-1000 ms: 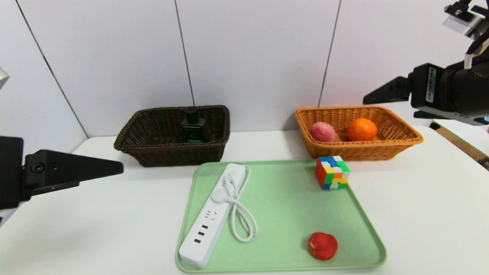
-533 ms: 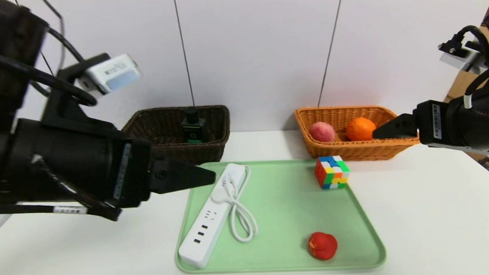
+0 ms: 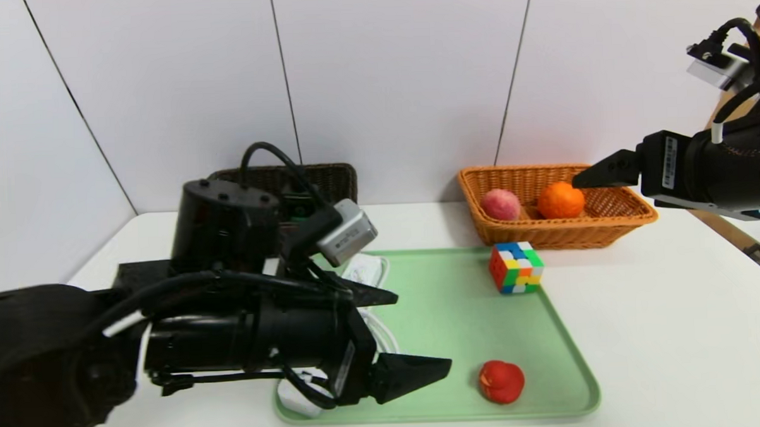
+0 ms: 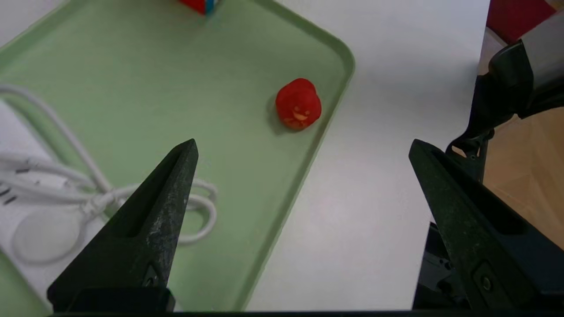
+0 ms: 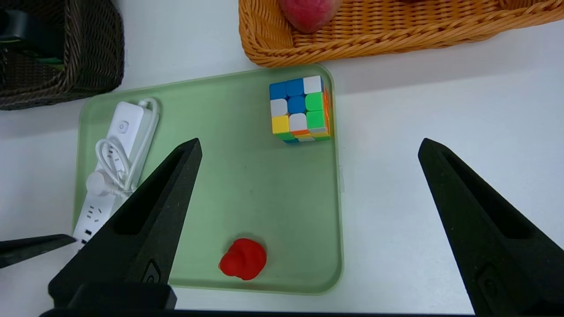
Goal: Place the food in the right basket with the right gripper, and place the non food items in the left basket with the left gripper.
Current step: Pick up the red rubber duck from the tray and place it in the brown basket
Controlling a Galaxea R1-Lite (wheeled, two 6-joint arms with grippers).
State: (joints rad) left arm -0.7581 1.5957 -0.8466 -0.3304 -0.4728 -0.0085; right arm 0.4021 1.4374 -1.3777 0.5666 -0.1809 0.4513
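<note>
I have the left gripper (image 3: 416,335) low over the near-left part of the tray (image 3: 446,299), its fingers (image 3: 417,373) spread wide and holding nothing. The red duck (image 3: 501,381) sits just beyond the tip of the nearer finger, on the tray's near-right corner; in the left wrist view the duck (image 4: 298,104) lies ahead of the fingers (image 4: 150,229), between the two and closer to the one over the tray. The power strip (image 4: 26,220) with its coiled white cord (image 4: 92,193) lies under and behind that same finger, mostly hidden by my arm in the head view.

Farther back, the cube (image 3: 516,267) stands on the tray's far-right corner, well ahead of the left fingers and apart from them. Behind it sits the orange basket (image 3: 614,221) on the tabletop (image 3: 675,329), with a peach (image 3: 501,204) and an orange (image 3: 561,200) inside. The dark basket (image 3: 334,180) is behind my left arm, largely covered; a dark green-trimmed object in it is barely visible.

The right gripper (image 3: 606,174) hangs in the air at the far right, over the table in front of the orange basket's right side, fingers spread and empty. From its wrist view the cube (image 5: 300,108) and duck (image 5: 243,259) both lie between its fingers (image 5: 145,229), far below.
</note>
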